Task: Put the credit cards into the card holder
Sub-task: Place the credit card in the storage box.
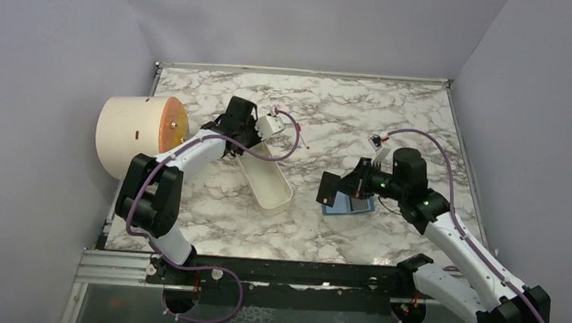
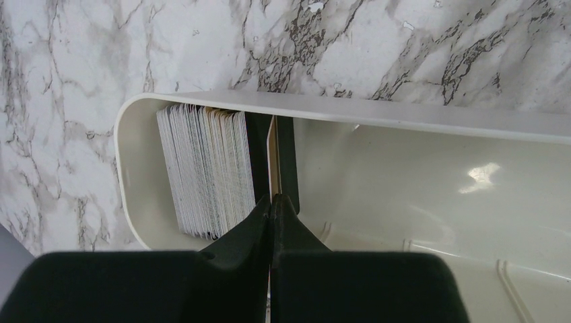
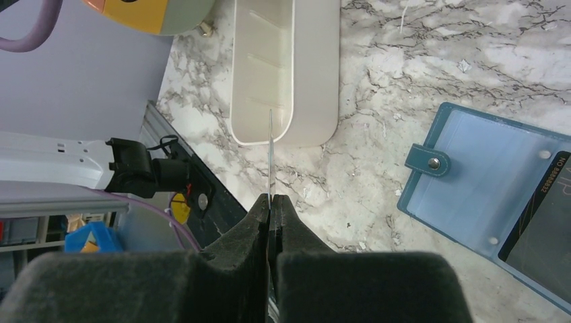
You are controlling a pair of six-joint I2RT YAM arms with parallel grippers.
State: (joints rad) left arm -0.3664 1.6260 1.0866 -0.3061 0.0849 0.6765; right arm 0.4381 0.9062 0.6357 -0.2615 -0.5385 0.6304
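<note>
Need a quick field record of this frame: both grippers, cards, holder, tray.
left gripper: shut, empty, just above the cards in the tray
right gripper: shut on a dark card, beside the card holder, not in it
card stack: standing on edge at the tray's rounded end
card holder: open flat on the table, snap tab showing
pocketed card: dark, already tucked into the holder
cylinder: cream, at the table's left edge

Overhead camera looks down from behind; both close wrist cameras share the white tray (image 3: 316, 67)
</note>
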